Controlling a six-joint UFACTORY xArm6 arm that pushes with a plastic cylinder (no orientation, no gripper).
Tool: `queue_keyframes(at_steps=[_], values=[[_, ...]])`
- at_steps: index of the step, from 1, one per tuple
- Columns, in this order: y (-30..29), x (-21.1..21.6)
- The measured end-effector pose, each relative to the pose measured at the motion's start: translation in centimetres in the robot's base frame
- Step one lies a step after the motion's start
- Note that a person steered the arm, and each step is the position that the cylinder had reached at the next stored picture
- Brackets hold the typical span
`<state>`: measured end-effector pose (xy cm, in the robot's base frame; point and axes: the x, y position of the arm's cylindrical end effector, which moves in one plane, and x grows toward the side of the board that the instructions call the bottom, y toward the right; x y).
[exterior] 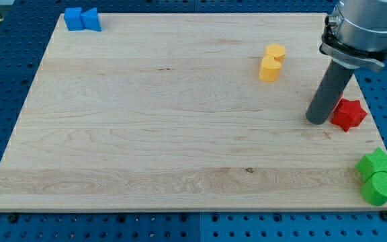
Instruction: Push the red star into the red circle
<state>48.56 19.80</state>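
Camera view shows the rod's tip (318, 122), which has no pincer to open or close, with the red star (349, 114) just to its right; the red circle is mostly hidden behind the rod, so a careless push could shove the star off the board's (180, 134) right edge.

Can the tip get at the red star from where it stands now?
Probably yes. My tip stands right beside the red star, on its left in the view, with no block between them. The yellow blocks and green blocks lie well clear. The red circle shows only in part, behind the rod.
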Motion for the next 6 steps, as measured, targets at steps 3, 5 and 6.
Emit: queue_keyframes(at_steps=[3, 5, 6], values=[[3.1, 2.5], [6.4, 2.5], [6.9, 2.0]])
